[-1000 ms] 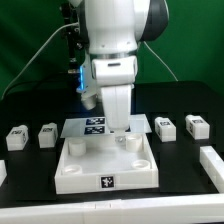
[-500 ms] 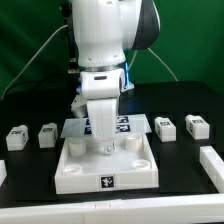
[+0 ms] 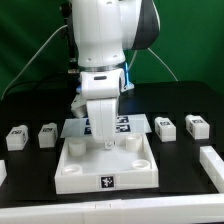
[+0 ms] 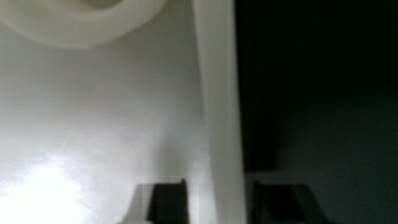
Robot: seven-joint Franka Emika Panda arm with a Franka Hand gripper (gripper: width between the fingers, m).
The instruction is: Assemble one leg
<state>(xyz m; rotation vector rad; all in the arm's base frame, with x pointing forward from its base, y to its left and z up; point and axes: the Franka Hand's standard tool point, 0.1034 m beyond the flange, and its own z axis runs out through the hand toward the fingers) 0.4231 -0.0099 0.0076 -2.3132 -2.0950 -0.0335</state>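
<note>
The white square tabletop (image 3: 75, 172) lies in the middle, with a tag on its front wall. My gripper (image 3: 106, 146) reaches down onto its far rim. In the wrist view the gripper (image 4: 217, 190) has one dark finger on each side of the tabletop's upright rim wall (image 4: 214, 90), and the jaws look slightly open around that wall. Two legs lie to the exterior view's left (image 3: 15, 137) (image 3: 47, 134) and two to the right (image 3: 166, 127) (image 3: 197, 126). All four are small white blocks with tags, apart from the gripper.
The marker board (image 3: 135, 124) lies flat behind the tabletop, partly hidden by my arm. A white bar (image 3: 212, 161) lies at the front right and a white piece (image 3: 2, 171) shows at the left edge. Cables hang behind the arm.
My arm moved toward the exterior view's left along the tabletop's far rim one second ago, then stayed still over the last half second. The tabletop and legs have not moved.
</note>
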